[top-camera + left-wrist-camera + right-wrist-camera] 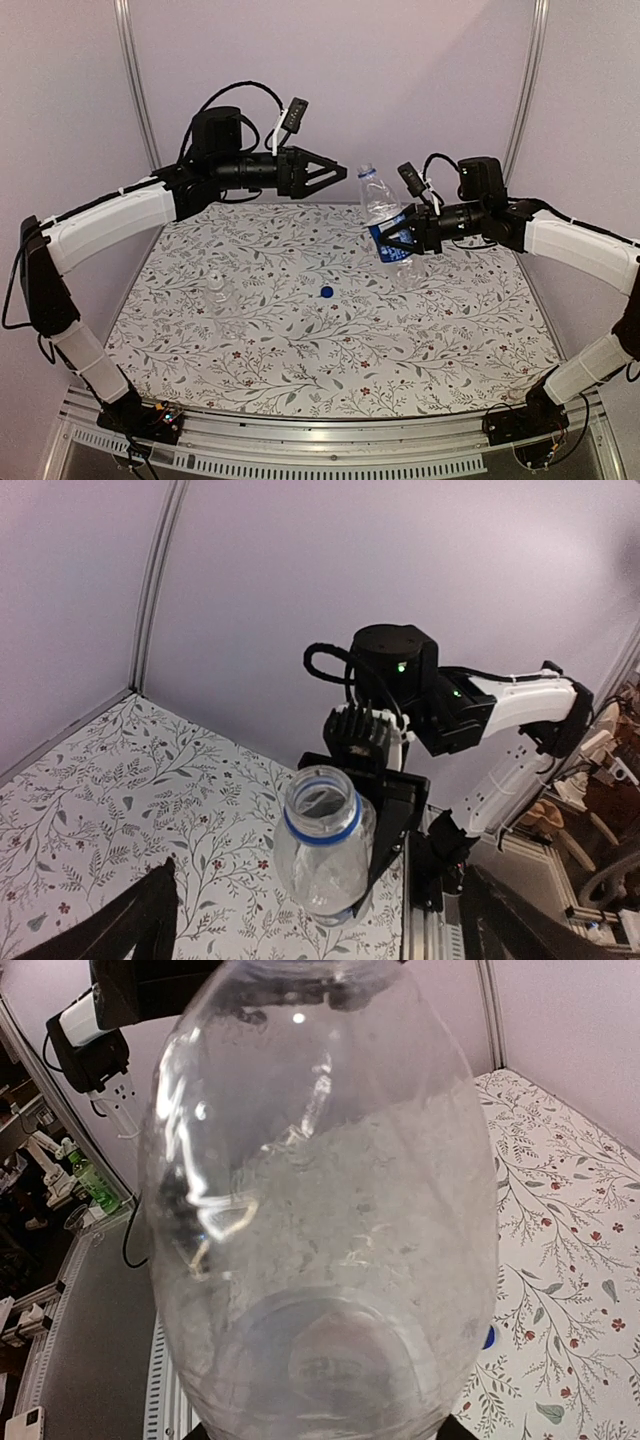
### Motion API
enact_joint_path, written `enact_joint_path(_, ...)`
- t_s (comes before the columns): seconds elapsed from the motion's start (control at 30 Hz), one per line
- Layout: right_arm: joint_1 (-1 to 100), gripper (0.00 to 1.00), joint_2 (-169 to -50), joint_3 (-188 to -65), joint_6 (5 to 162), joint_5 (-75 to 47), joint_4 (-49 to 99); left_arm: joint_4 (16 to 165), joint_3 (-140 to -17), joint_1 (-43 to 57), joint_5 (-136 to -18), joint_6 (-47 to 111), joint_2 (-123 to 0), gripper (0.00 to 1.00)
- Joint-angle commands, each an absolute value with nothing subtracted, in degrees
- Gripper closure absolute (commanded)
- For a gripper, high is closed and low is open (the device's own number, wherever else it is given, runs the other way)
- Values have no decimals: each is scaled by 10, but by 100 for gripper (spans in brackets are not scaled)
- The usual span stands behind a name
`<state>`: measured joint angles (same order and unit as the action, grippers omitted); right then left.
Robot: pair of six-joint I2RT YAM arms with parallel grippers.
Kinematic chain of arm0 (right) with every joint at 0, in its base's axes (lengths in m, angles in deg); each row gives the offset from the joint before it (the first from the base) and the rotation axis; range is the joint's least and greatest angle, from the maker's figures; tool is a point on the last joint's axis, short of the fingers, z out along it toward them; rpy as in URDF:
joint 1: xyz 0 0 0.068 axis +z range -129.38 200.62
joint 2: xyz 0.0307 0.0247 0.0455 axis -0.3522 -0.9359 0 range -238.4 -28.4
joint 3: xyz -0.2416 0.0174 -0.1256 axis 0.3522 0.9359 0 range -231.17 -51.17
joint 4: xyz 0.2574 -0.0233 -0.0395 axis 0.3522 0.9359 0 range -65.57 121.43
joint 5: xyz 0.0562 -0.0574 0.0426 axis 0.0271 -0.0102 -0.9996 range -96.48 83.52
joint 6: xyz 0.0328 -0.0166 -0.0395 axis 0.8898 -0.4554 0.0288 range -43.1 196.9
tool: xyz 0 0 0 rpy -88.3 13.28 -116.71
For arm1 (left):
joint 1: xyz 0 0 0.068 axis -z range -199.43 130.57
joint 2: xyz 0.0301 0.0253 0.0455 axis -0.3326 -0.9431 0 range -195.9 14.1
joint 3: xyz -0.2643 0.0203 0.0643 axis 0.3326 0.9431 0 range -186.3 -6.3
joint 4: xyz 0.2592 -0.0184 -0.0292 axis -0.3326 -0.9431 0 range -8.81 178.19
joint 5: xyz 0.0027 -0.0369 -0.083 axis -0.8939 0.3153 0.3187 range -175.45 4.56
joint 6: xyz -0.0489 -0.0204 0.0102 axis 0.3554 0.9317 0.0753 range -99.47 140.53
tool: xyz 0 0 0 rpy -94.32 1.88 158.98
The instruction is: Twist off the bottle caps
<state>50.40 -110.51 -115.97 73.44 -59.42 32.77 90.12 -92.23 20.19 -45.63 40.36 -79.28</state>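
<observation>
My right gripper is shut on the taller bottle at its blue-and-white label and holds it tilted above the table. The bottle's mouth is open, with a blue ring below it. This bottle fills the right wrist view. The blue cap lies on the table near the middle; a sliver of it shows in the right wrist view. My left gripper is open and empty in the air, left of the bottle's mouth; its fingers frame the bottle. The shorter clear bottle stands at the left, its pale cap on top.
The floral table cover runs to a metal rail at the near edge. Pale walls and two upright posts close the back. The right arm shows behind the bottle in the left wrist view.
</observation>
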Motion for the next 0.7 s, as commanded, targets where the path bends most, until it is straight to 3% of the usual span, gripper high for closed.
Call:
enact_joint_path(0.0,513,59,-1118,-1165,741,-620,309,958,-955,209,-396,449,-825,3)
enact_joint_path(0.47,525,56,-1127,-1169,736,-627,316,945,-1006,241,-397,450,-880,25)
enact_joint_path(0.67,526,56,-1127,-1169,735,-627,316,939,-1009,244,-394,447,-888,41)
